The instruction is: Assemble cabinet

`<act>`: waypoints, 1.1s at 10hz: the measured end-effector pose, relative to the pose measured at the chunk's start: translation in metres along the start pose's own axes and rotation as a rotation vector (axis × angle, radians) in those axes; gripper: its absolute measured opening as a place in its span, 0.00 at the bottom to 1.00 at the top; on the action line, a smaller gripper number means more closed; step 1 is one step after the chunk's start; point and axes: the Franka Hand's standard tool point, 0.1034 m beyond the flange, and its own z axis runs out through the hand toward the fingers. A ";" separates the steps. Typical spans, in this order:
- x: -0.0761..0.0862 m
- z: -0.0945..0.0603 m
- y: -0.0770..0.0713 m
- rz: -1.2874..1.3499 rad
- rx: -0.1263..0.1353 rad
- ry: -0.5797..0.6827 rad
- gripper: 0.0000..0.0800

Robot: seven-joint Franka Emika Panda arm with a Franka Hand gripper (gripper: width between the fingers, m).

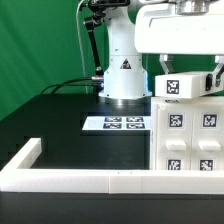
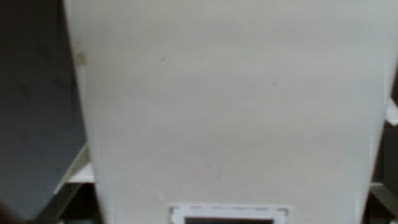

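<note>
White matte plastic cabinet (image 1: pixel 190 140), boxy with flat square-tagged panels, stands on the black table (image 1: pixel 60 125) at the exterior view's right. The gripper (image 1: pixel 188 76) straddles its top; it is clamped.

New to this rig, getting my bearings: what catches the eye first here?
The white cabinet, covered in black-and-white tags, stands at the exterior view's right. In the wrist view a plain white panel fills nearly the whole picture. The marker board lies flat on the black table.

cabinet (image 1: pixel 188 135) partly off the exterior view's right edge, gripper (image 1: pixel 189 72) clamped, wrist-view tag (image 2: pixel 231 213) half out of frame, blurry
</note>
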 end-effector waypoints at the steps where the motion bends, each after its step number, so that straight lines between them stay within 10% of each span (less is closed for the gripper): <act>1: 0.000 0.000 0.000 0.078 0.000 0.000 0.70; 11: -0.006 0.002 -0.006 0.998 0.028 -0.088 0.70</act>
